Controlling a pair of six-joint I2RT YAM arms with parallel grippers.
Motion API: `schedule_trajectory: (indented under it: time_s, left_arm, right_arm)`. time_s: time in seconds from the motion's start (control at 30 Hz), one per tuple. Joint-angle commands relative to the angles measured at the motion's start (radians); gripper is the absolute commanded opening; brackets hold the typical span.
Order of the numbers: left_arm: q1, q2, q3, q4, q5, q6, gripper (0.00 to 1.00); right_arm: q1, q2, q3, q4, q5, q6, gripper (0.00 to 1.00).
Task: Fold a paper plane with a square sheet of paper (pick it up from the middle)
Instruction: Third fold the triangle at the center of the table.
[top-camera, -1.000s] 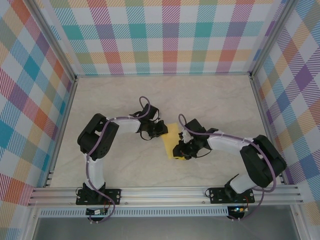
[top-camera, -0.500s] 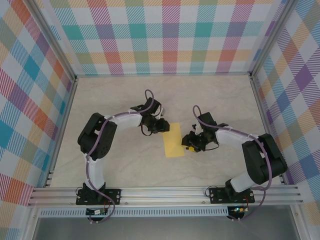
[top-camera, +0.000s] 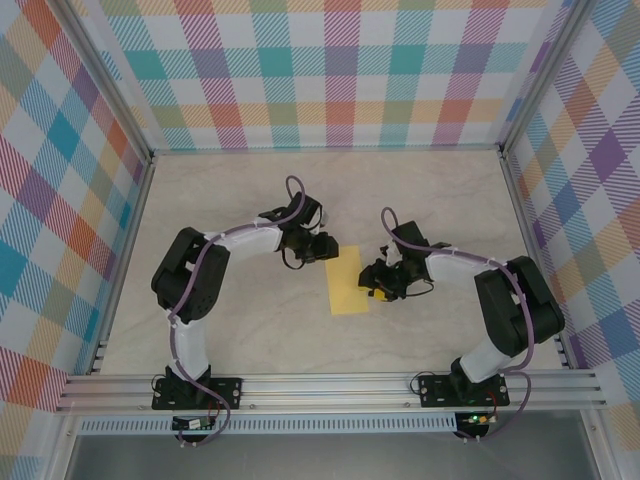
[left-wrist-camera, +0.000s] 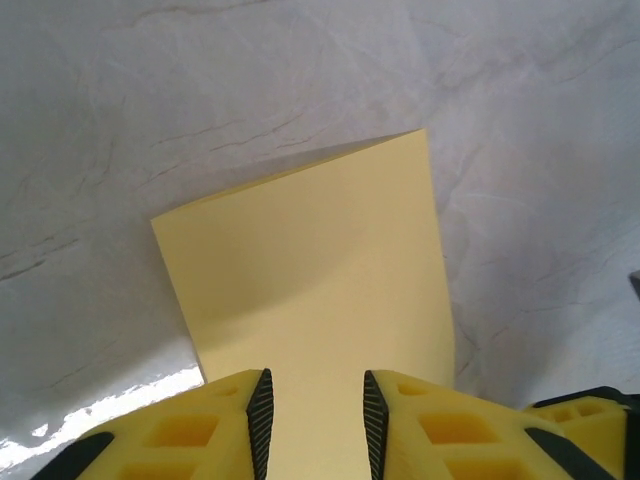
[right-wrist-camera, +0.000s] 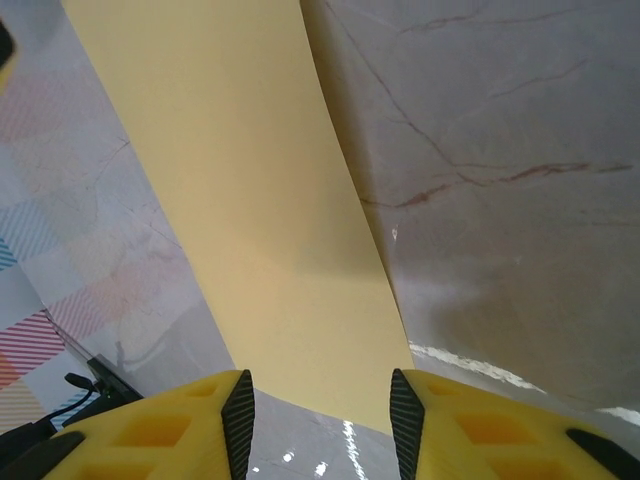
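The bare counter (top-camera: 440, 200) carries the square sheet of paper (top-camera: 347, 281), folded into a flat strip between the two sets of jaws, probably lying flat to keep its crease. The left gripper (left-wrist-camera: 315, 400) and right gripper (right-wrist-camera: 318, 400) flank it, jaws part-open and holding nothing. Nothing else crowds them.

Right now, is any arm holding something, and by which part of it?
Nothing is held. The paper lies flat on the table, and the jaws of both arms stand open, not closed on it.
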Motion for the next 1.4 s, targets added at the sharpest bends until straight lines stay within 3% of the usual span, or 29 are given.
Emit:
schedule_trajectory:
  time_s: [0.0,0.67,1.13,1.37]
  left_arm:
    - [-0.003,0.018,0.005,0.008,0.012,-0.022,0.32]
    - [-0.004,0.079,-0.002,-0.006,-0.002,-0.009,0.29]
    - [-0.004,0.081,-0.014,0.002,0.002,-0.011,0.29]
    - [-0.004,0.075,-0.018,-0.005,-0.002,-0.005,0.29]
  right_arm:
    - [-0.001,0.015,0.033,0.001,-0.013,-0.015,0.44]
    - [-0.001,0.119,0.129,-0.021,0.071,-0.037,0.45]
    - [-0.001,0.137,0.112,0.055,-0.048,-0.050,0.40]
    - [-0.001,0.111,0.157,-0.059,0.136,-0.093,0.43]
